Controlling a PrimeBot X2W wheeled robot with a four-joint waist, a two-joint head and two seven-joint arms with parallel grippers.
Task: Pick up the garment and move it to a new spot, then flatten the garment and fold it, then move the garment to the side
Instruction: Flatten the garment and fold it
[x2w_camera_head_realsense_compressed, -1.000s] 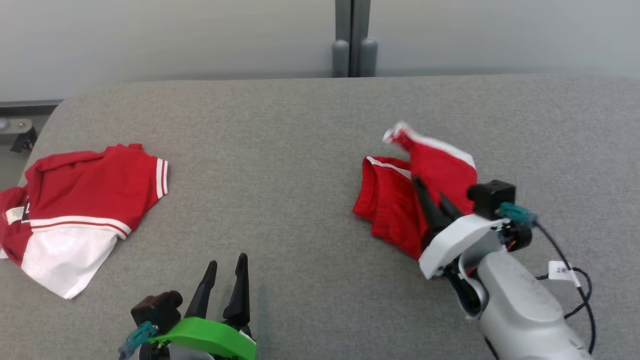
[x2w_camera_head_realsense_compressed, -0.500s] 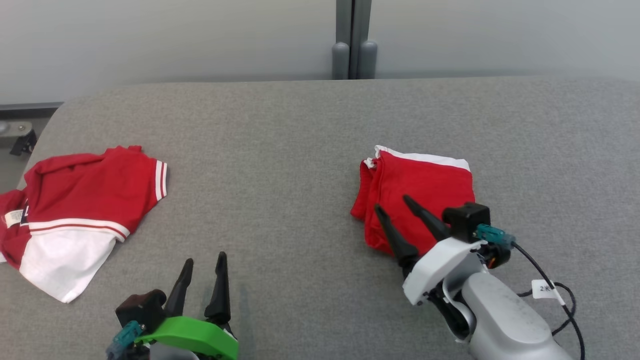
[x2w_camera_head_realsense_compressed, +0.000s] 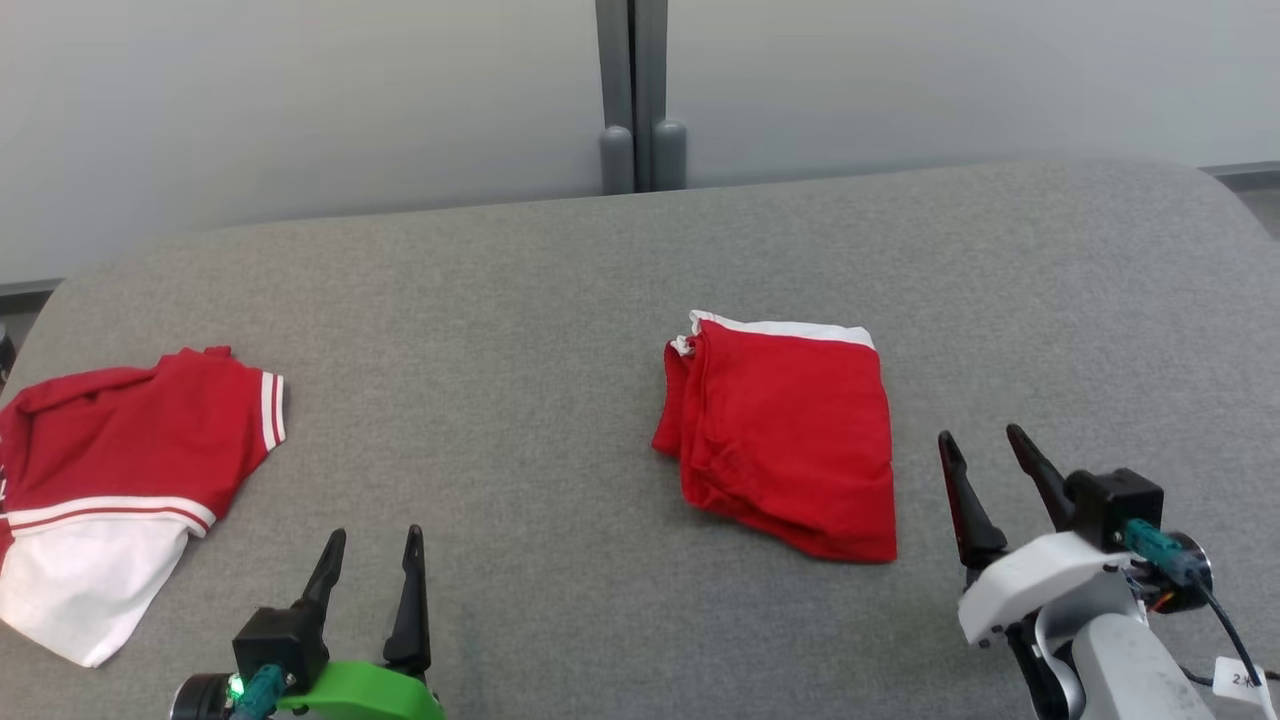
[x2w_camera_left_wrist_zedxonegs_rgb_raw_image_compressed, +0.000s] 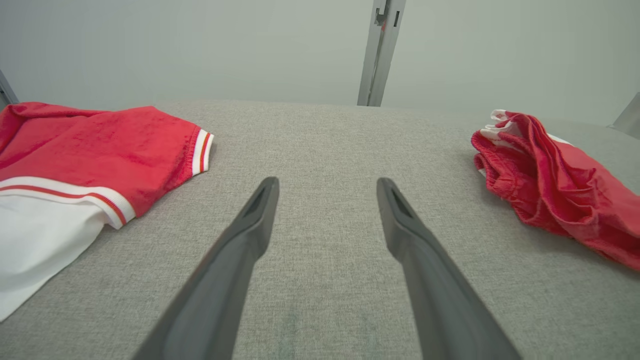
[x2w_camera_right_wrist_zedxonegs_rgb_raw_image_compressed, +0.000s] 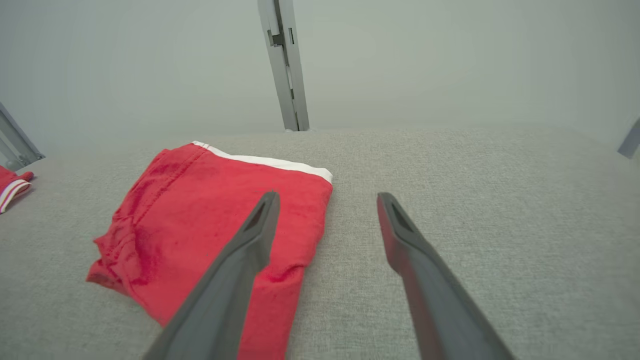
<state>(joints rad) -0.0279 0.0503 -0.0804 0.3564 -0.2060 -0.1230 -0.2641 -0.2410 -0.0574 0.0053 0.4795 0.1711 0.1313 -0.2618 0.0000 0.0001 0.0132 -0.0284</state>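
we counted two garments on one grey table (x2w_camera_head_realsense_compressed: 520, 300): one folded red garment (x2w_camera_head_realsense_compressed: 785, 430) and one red and white shirt (x2w_camera_head_realsense_compressed: 110, 480). we counted also two grippers, the left gripper (x2w_camera_head_realsense_compressed: 375, 533) and the right gripper (x2w_camera_head_realsense_compressed: 979, 434), each with two dark fingers (x2w_camera_head_realsense_compressed: 962, 500). behind stood two grey posts (x2w_camera_head_realsense_compressed: 632, 100).

The red-and-white shirt (x2w_camera_head_realsense_compressed: 120, 450), at eight o'clock on the worktop (x2w_camera_head_realsense_compressed: 560, 300), runs off the head view's left edge. The folded red garment (x2w_camera_head_realsense_compressed: 790, 430) is cut off at three o'clock in the left wrist view. In the right wrist view, part of its near edge lies behind one finger (x2w_camera_right_wrist_zedxonegs_rgb_raw_image_compressed: 235, 280) of the right end effector (x2w_camera_right_wrist_zedxonegs_rgb_raw_image_compressed: 327, 200). The print on the white tag (x2w_camera_head_realsense_compressed: 1238, 680) at five o'clock is too small to read.
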